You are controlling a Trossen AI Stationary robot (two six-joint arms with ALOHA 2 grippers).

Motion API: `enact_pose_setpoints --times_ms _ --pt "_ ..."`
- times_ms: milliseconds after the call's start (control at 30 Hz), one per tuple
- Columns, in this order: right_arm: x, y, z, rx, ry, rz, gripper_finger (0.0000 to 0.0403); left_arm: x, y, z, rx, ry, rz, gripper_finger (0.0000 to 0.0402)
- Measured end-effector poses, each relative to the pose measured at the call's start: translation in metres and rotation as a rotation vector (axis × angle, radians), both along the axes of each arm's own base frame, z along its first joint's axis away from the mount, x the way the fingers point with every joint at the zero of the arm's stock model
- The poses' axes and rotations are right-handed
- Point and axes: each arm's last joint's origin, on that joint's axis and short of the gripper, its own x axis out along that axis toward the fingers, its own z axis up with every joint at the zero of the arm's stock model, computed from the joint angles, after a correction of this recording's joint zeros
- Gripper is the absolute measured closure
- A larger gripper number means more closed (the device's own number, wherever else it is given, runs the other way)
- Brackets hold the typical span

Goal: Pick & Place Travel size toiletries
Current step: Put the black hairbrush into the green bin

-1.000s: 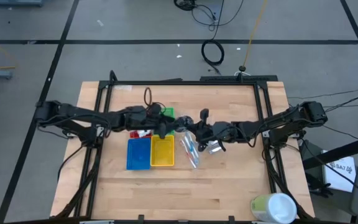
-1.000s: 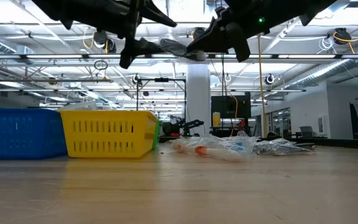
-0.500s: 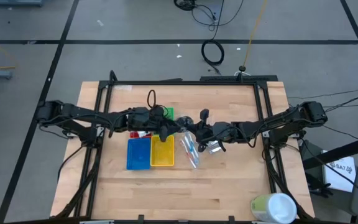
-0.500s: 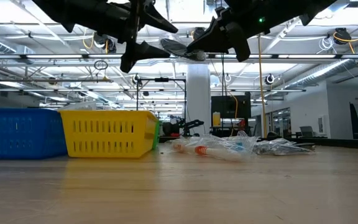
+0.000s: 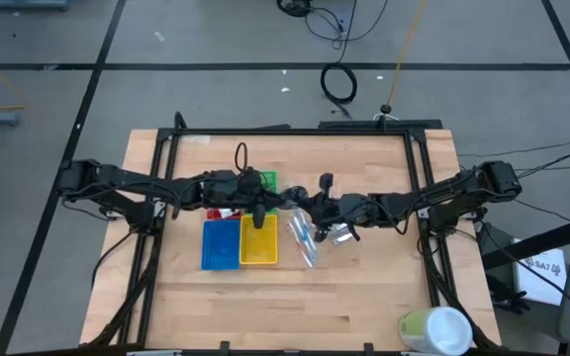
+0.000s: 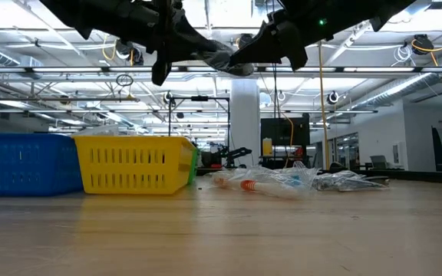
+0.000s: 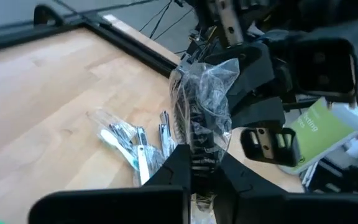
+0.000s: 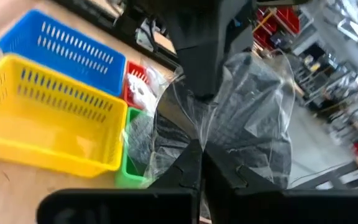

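Clearly the clear packet (image 7: 199,112) is light, crinkly and slippery (likely to slide), pinched at opposite edges by left gripper (image 7: 197,163) and right gripper (image 8: 199,149).

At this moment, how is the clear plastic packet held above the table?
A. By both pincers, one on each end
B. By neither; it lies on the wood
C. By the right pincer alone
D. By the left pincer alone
A: the left pincer and the right pincer are both shut on the clear plastic packet, which hangs between them above the table in the low view.
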Motion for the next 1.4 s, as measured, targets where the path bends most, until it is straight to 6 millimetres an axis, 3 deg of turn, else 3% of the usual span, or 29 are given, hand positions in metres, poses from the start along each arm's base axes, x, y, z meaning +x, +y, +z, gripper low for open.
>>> enact_pose_setpoints --times_ms 133,300,500,633,867,1133,1400 --pt "0.000 -0.001 0.000 0.081 -0.018 -0.024 0.0372 -0.005 0.000 0.004 0.090 0.012 -0.006 0.0387" --pt "-0.008 -0.003 0.010 0.210 -0.067 -0.064 0.0298 -0.019 0.004 0.010 0.217 0.090 0.106 0.0386" --pt "-0.028 -0.008 0.022 0.260 -0.022 -0.097 0.0207 -0.042 0.008 0.009 0.399 0.306 0.207 0.0392" --pt "-0.039 -0.014 0.031 0.299 -0.028 -0.130 0.0175 -0.054 0.008 -0.001 0.517 0.492 0.200 0.0387" --pt "-0.052 -0.027 0.024 0.336 -0.081 -0.175 0.0168 -0.056 0.009 -0.020 0.663 0.696 0.175 0.0392" --pt "-0.066 -0.037 0.015 0.329 -0.228 -0.181 0.0175 -0.042 0.009 -0.045 0.744 0.815 0.088 0.0379" --pt "-0.070 -0.039 0.011 0.312 -0.256 -0.180 0.0178 -0.030 0.010 -0.072 0.777 0.918 -0.005 0.0391"
